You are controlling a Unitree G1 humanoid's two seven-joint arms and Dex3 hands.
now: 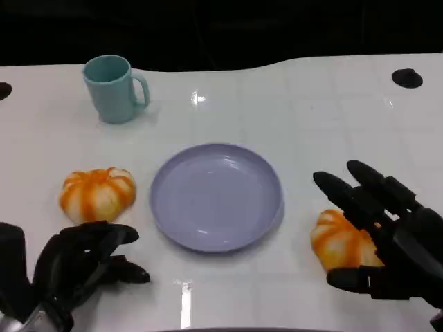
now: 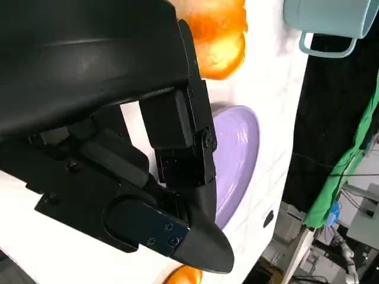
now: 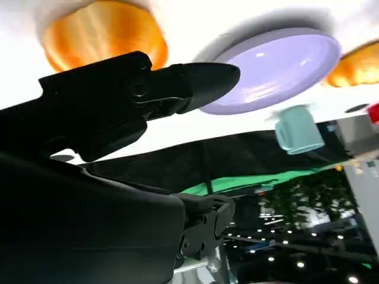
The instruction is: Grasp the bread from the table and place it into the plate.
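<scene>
Your right hand sits low at the near right, fingers spread and reaching forward, thumb stretched out underneath, nothing gripped between them. From its own wrist camera you see the dark shell and one finger pointing out ahead. Your left hand is down at the near left, fingers curled loosely inward, nothing in them, with a bit of silver forearm showing at the frame's edge. Its wrist camera shows the black shell close up and the fingers bent, holding nothing.
</scene>
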